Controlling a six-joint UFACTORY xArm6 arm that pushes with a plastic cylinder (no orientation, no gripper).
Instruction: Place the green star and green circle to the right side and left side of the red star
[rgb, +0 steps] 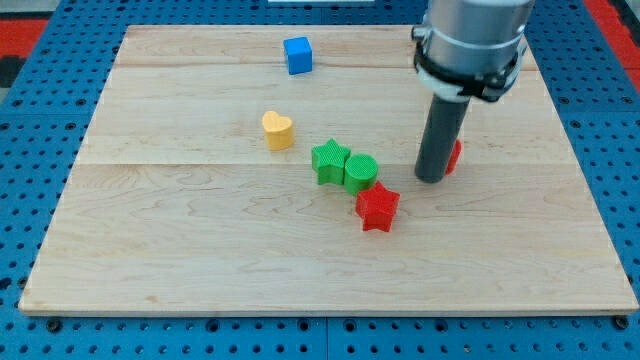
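Observation:
The red star (378, 208) lies near the board's middle. The green circle (360, 171) touches it at its upper left. The green star (329, 161) sits against the green circle's left side. My tip (431, 179) stands to the right of the green circle and above-right of the red star, apart from both. A red block (454, 156) is mostly hidden behind the rod; its shape cannot be made out.
A yellow heart (278, 129) lies left of the green star. A blue cube (298, 55) sits near the view's top. The wooden board (200, 240) lies on a blue pegboard.

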